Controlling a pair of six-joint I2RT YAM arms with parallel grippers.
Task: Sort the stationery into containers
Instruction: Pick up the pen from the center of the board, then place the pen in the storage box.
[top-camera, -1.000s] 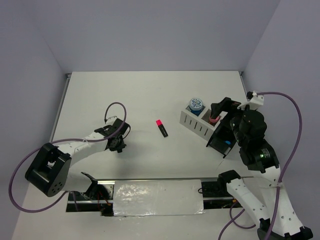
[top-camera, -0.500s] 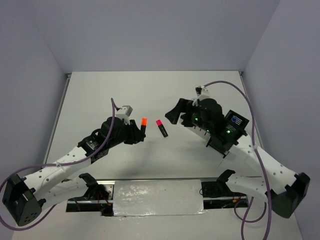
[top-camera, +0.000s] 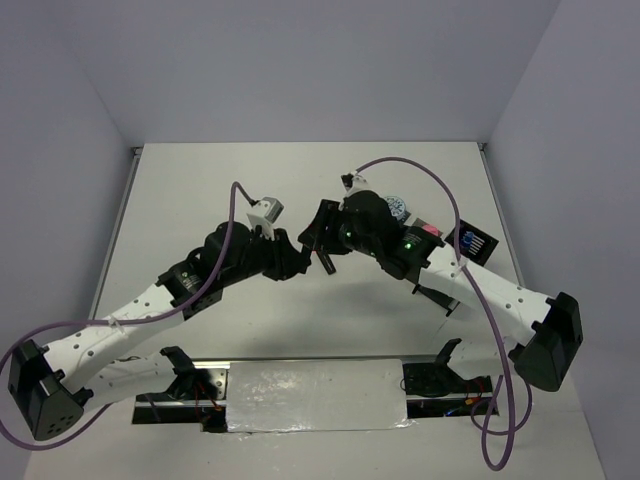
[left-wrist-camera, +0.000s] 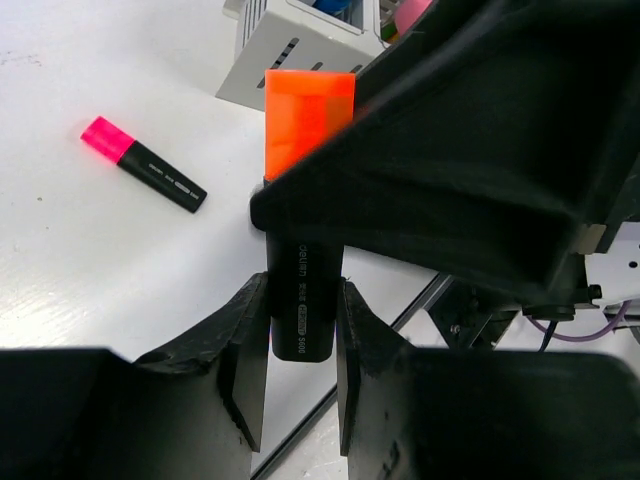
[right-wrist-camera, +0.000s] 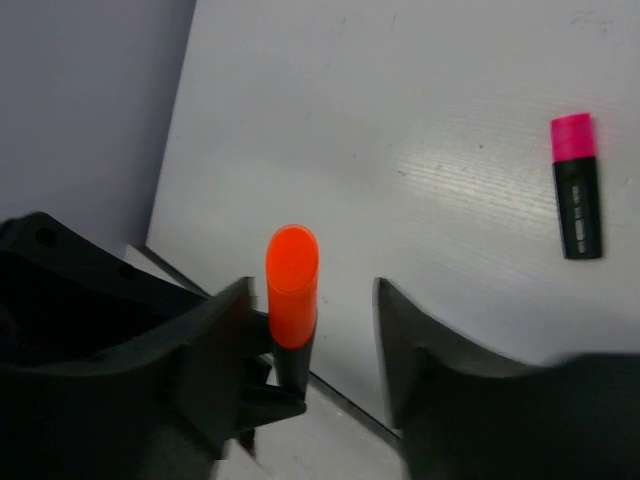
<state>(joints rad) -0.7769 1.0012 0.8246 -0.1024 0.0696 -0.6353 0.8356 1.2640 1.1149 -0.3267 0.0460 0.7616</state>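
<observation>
Centrally, left end effector (left-wrist-camera: 300, 340) pinching orange highlighter (left-wrist-camera: 303, 290), right end effector (right-wrist-camera: 315, 292) astride

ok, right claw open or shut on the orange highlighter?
Open. The right claw brackets the orange highlighter with a visible gap on one side; the left claw grips it.

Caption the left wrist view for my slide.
Left gripper clamps the orange-capped highlighter, its cap inside the open right gripper; a pink-capped highlighter lies on the table.

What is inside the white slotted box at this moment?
A round blue tin and a pink tube show in the white box. The right arm covers most of it from above, so anything else inside cannot be seen.
</observation>
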